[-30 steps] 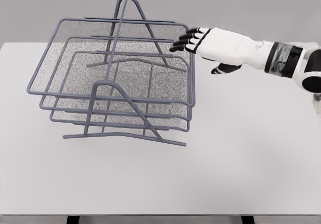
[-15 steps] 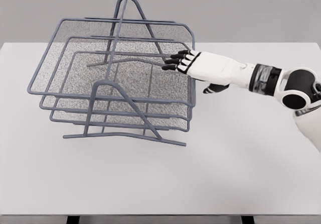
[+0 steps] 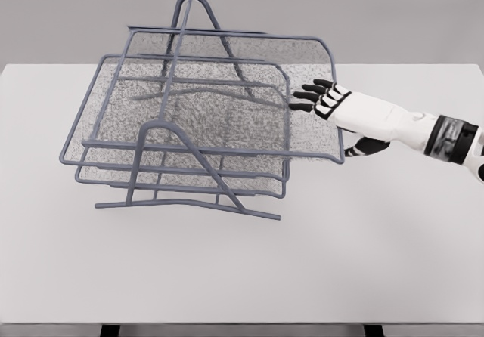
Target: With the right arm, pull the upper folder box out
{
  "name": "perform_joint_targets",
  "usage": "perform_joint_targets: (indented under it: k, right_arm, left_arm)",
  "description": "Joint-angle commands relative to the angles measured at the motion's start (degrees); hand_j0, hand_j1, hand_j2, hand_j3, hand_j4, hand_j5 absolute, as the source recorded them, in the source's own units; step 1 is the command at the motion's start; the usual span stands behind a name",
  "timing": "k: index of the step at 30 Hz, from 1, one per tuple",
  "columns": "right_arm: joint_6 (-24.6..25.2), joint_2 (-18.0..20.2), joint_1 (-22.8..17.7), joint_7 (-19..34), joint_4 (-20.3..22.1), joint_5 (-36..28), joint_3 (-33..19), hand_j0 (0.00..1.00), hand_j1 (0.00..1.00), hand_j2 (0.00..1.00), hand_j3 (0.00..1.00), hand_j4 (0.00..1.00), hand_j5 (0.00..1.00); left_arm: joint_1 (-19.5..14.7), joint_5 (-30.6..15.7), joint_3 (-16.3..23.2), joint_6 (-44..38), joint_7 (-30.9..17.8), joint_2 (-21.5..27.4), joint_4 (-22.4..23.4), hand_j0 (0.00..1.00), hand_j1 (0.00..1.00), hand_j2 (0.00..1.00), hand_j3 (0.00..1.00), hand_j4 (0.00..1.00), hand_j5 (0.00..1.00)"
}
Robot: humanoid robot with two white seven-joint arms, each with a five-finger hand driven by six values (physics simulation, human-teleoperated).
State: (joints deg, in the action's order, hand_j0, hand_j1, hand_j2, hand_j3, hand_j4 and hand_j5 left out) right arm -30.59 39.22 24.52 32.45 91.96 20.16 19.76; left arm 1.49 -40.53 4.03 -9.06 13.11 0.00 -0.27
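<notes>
I'm looking down at a white table [image 3: 363,261] filling most of the head view. A grey wire rack [image 3: 189,163] is standing on its left half, with arched end frames and three mesh trays stacked in it. The upper folder box [image 3: 219,88] is sitting in the top slot but sticking out to the right, its right edge hanging well past the two lower trays [image 3: 181,172], which are lining up flush with each other in the frame. I'm seeing my right hand [image 3: 327,103] reaching in from the right edge, dark fingers [image 3: 308,95] hooked over the box's right rim and lying inside the mesh, thumb below and outside it, so it's gripping that rim. White forearm [image 3: 393,124] is stretching back toward the right edge.
</notes>
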Motion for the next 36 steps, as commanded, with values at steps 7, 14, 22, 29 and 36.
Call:
perform_joint_targets:
  k: [7,14,22,29,36]
  right_arm:
    - [-4.41,5.08,-2.99,2.55,-0.73,9.55,-7.72,1.0,1.0,1.0,1.0,1.0,1.0]
    - [-4.41,8.07,-6.86,2.55,-0.82,8.32,-13.43,1.0,1.0,1.0,1.0,1.0,1.0]
    - [-4.41,9.91,-10.64,2.55,-1.87,7.53,-19.67,1.0,1.0,1.0,1.0,1.0,1.0]
    - [-4.41,12.99,-4.93,2.55,1.29,-1.08,-20.82,1.0,1.0,1.0,1.0,1.0,1.0]
    - [-4.41,13.17,3.07,2.55,4.28,-6.01,-6.32,1.0,1.0,1.0,1.0,1.0,1.0]
  left_arm:
    - [0.0,0.02,0.02,0.0,-0.02,0.0,0.01,1.0,1.0,1.0,1.0,1.0,1.0]
    - [0.0,0.02,0.02,0.0,-0.01,0.0,0.01,1.0,1.0,1.0,1.0,1.0,1.0]
    - [-0.09,0.02,0.02,0.0,0.07,0.0,0.01,1.0,1.0,1.0,1.0,1.0,1.0]
    - [0.0,0.02,0.02,0.0,0.07,0.0,0.01,1.0,1.0,1.0,1.0,1.0,1.0]
    - [0.0,0.02,0.02,0.0,-0.02,0.0,0.01,1.0,1.0,1.0,1.0,1.0,1.0]
